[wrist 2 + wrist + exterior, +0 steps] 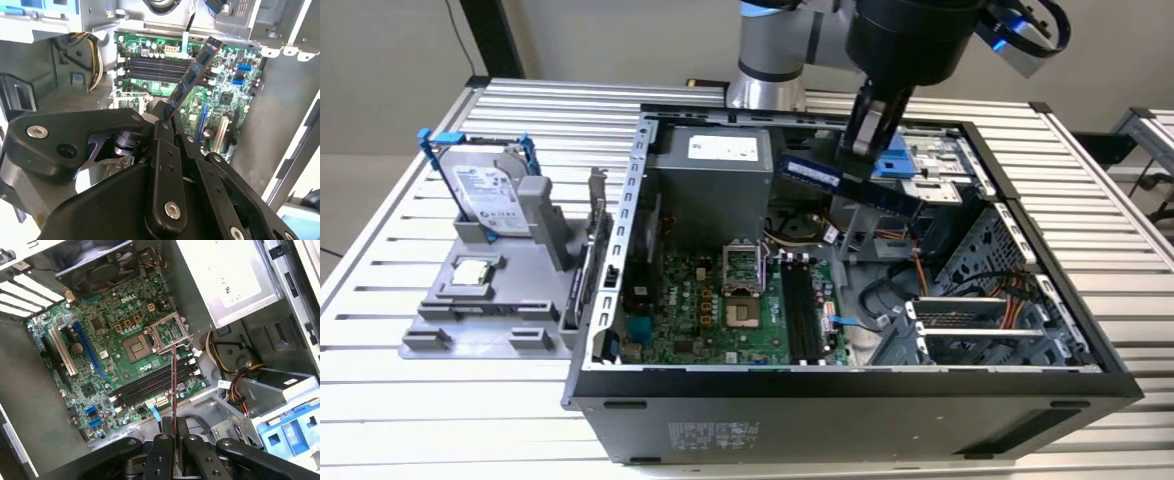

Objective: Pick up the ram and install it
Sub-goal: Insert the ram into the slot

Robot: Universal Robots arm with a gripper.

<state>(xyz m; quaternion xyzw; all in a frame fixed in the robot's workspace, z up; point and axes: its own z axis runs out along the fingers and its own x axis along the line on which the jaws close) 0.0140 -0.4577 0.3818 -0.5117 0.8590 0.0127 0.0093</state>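
Hanging above a slatted aluminium table (pixel 454 420), I look down into the open black computer case (pixel 854 420), which lies on its side with white print on its outer wall. Inside it, the grey power supply (pixel 707 175) carries a white printed label. Beside that lies the green motherboard (pixel 694 300), with its open processor socket (pixel 740 290) just next to the black memory slots (pixel 801 305).

On the exterior view's left, outside the case, a grey fixture (pixel 494 320) holds a labelled silver hard drive (pixel 487 195) upright in a blue-trimmed frame. A small square processor chip (pixel 474 270) lies in front of the drive.

My gripper (pixel 861 155) is closed tight on the middle of the ram (pixel 847 185). The stick slants in the air above the case interior, well clear of the slots and touching nothing but my fingers (pixel 165 150).
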